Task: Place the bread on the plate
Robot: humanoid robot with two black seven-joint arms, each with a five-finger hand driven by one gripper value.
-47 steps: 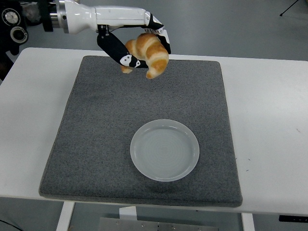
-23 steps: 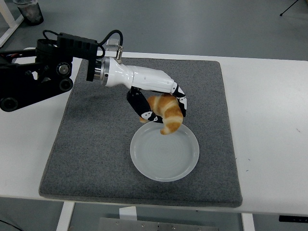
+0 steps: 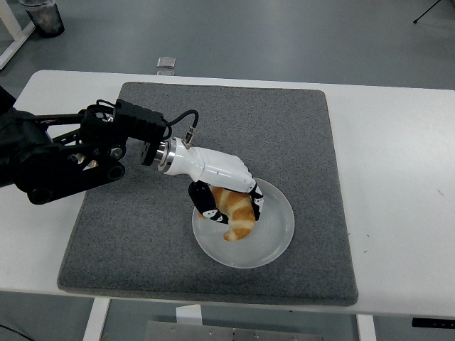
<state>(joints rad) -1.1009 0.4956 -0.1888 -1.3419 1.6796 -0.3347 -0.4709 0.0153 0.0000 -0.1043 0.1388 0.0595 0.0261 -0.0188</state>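
The bread is a golden croissant (image 3: 235,211) held in my left hand (image 3: 229,203), whose white and black fingers are curled around it. The croissant is low over the left part of the translucent white plate (image 3: 274,238), its lower tip at or just touching the plate's surface. The plate lies on the grey mat (image 3: 213,128), near its front middle. My left arm (image 3: 78,149) reaches in from the left edge. My right arm is out of view.
The grey mat covers most of the white table (image 3: 398,177). A dark cup (image 3: 43,15) stands on the floor area at the top left, beyond the table. A small object (image 3: 166,64) lies past the table's far edge.
My left hand has carried the croissant from above the mat's far edge toward me and down, onto the left part of the plate. The arm has lowered with it.
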